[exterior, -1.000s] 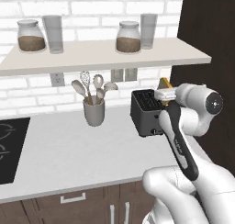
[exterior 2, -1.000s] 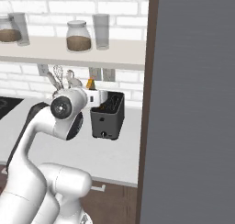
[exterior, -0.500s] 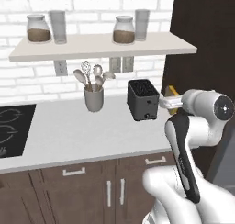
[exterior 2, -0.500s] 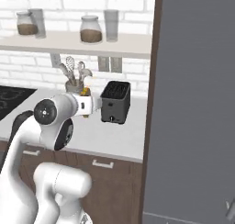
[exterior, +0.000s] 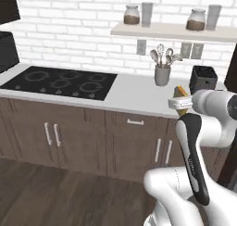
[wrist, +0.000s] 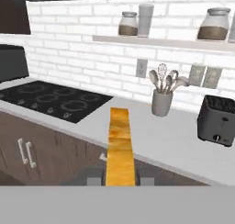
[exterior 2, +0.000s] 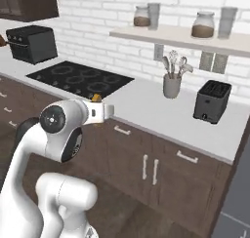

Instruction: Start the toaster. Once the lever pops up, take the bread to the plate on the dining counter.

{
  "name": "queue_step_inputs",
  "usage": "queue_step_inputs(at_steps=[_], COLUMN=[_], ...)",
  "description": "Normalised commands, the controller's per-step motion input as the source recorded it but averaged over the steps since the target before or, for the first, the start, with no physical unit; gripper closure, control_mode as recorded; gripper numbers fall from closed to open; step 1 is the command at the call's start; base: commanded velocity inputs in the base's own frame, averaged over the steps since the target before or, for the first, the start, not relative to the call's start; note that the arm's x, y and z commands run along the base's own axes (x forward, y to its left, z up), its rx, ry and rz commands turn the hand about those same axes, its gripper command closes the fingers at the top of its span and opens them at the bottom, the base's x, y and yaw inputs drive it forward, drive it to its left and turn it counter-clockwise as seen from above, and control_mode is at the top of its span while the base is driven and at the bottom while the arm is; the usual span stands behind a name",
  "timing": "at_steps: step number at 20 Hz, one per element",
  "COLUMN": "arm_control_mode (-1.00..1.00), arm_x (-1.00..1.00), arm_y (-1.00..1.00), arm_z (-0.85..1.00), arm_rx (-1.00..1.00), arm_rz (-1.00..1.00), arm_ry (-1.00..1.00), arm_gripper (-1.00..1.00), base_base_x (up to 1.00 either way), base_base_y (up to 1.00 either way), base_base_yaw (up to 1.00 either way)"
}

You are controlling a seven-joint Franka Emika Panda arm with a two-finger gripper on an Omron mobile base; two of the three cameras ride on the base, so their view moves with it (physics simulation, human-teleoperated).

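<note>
You've got the arm folded back, wrist level, gripper (exterior: pixel 181 99) clamped on the bread (wrist: pixel 120 145), which stands on edge between the fingers. Toaster (wrist: pixel 217 120) sits on the worktop (wrist: pixel 151 136) at your two o'clock, well apart.

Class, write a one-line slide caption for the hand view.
End effector grips the bread edge-on, facing the worktop with utensil cup and toaster.

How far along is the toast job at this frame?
Done: the bread is out of the toaster, which stands on the worktop with bare slots. In hand: the gripper is shut on the slice, away from the counter edge. Left: carrying it to the plate.
</note>
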Motion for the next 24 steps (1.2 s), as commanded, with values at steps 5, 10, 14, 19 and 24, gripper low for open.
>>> queue_step_inputs(at_steps=[5, 10, 14, 19, 24], arm_control_mode=[1.00, 1.00, 1.00, 1.00, 1.00], arm_x=[0.00, 0.00, 0.00, 0.00, 0.00], arm_y=[0.00, 0.00, 0.00, 0.00, 0.00], arm_z=[0.00, 0.00, 0.00, 0.00, 0.00], arm_rx=[0.00, 0.00, 0.00, 0.00, 0.00], arm_rz=[0.00, 0.00, 0.00, 0.00, 0.00], arm_ry=[0.00, 0.00, 0.00, 0.00, 0.00], arm_gripper=[1.00, 1.00, 1.00, 1.00, 1.00], base_base_x=[-0.53, -0.32, -0.29, -0.28, -0.36], base_base_y=[0.65, 0.09, 0.00, 0.00, -0.03], base_base_yaw=[0.87, 0.97, 1.00, 1.00, 0.95])
